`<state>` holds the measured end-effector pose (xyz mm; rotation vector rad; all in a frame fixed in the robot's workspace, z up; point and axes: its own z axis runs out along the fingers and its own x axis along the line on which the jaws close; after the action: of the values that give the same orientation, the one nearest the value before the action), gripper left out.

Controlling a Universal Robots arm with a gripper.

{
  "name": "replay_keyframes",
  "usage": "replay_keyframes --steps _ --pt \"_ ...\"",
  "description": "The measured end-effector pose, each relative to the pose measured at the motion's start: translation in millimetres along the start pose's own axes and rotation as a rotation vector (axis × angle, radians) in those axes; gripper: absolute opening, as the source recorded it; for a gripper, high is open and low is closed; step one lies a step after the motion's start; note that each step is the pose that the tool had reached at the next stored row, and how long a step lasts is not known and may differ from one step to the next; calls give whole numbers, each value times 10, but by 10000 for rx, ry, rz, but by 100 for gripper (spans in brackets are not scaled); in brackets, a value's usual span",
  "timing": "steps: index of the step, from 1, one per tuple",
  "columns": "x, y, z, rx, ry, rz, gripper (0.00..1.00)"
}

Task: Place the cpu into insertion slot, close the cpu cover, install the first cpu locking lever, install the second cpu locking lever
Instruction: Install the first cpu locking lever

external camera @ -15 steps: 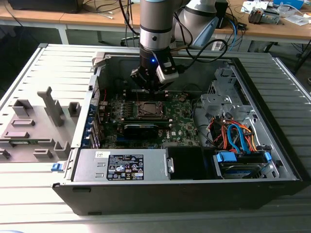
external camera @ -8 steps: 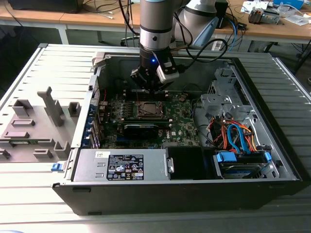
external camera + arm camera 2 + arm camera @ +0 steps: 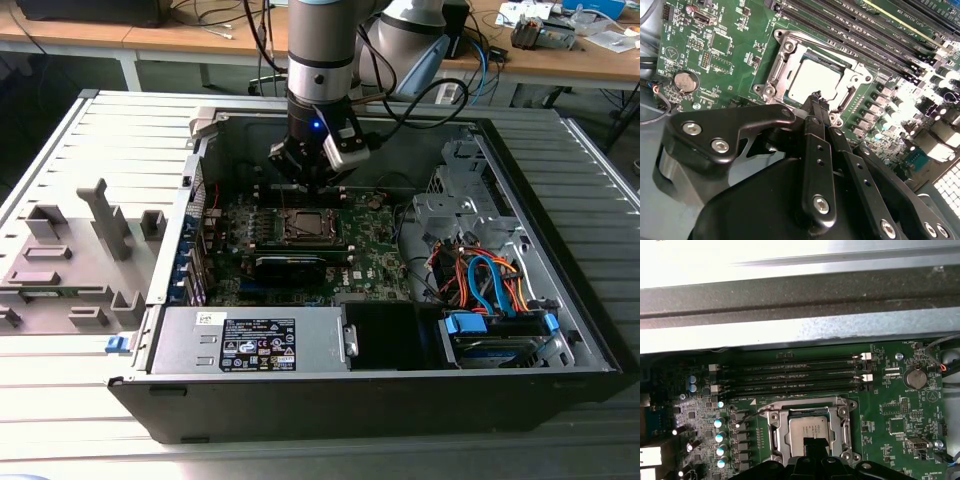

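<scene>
An open computer case lies on the slatted table, its green board facing up. In the second wrist view the cover lies flat over the slot, framing the seated cpu. The tool, fingers pinched narrow, has its tips at the cpu's edge.

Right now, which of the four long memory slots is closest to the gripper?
The memory slot running right beside the cpu cover, where the gripper hangs over the cpu; the other three lie beyond it, toward the case wall.
</scene>
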<state>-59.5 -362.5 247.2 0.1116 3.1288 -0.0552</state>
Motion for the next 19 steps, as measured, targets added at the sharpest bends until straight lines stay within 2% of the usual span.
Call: replay_keyframes --steps 19 --pt "0 0 0 -5 -16 -432 11"
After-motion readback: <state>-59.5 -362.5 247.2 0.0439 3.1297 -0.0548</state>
